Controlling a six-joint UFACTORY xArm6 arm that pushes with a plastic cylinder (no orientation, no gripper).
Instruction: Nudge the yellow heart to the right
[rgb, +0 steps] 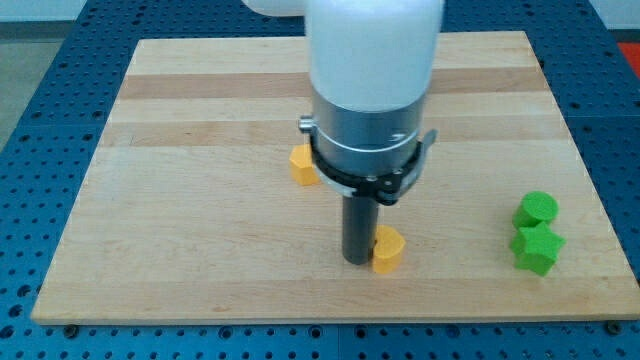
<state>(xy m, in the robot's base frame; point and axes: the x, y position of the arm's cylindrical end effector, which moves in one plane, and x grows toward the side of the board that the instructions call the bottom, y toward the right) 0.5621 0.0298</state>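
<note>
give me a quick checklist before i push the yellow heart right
1. My tip on the heart's left side: ok, it stands just left of the yellow heart.
2. Tip touching the heart: cannot tell, they look very close or in contact.
3. Path to the view's right free: ok, bare board up to the green blocks.
4. Green round block and green star-like block far from the heart: ok, both sit near the right edge.
5. Other yellow block out of the way: ok, it lies behind the arm, toward the view's top left; its shape is partly hidden.
</note>
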